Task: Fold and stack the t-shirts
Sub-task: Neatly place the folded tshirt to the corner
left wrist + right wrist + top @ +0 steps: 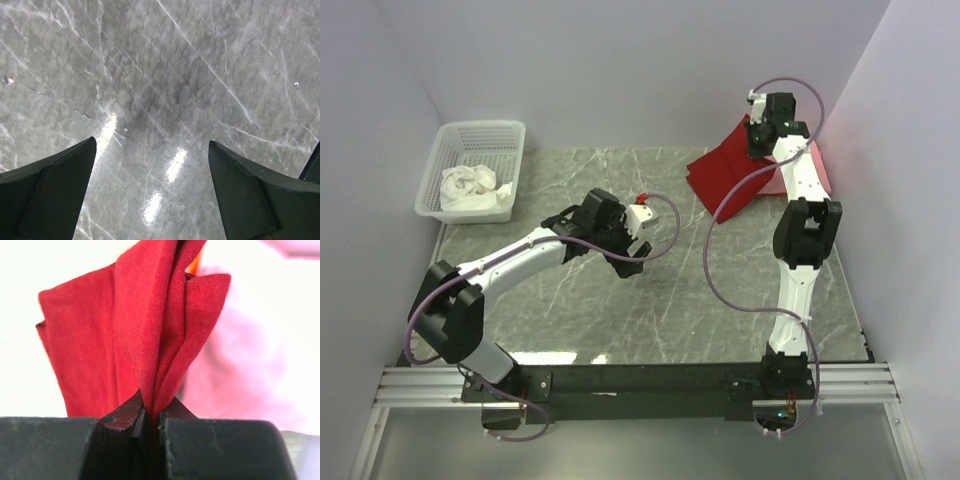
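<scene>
Top view: left arm bent low, left gripper (pixel 632 238) spread wide over bare desk (pixel 620 310), open room all round. Right arm stretched far, right gripper (pixel 767 128) near the far-right desk edge, holding up the deep red t-shirt (pixel 725 172); pink t-shirt (pixel 819 178) just beside it.

Left wrist: only desk (pixel 175 60) between parted fingers (pixel 50 190).

Right wrist: gripper (pixel 150 412) clamped on bunched deep red t-shirt (pixel 145 330) folds, pink t-shirt (pixel 250 365) beyond, orange sliver (pixel 198 260) behind.

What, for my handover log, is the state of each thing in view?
deep red t-shirt: folded, edge pinched and lifted.
pink t-shirt: mostly hidden behind the red one.
white t-shirt: crumpled in the basket.
basket: upright, holding that shirt.
left gripper: open, empty, above the table.
right gripper: shut on the deep red t-shirt.
</scene>
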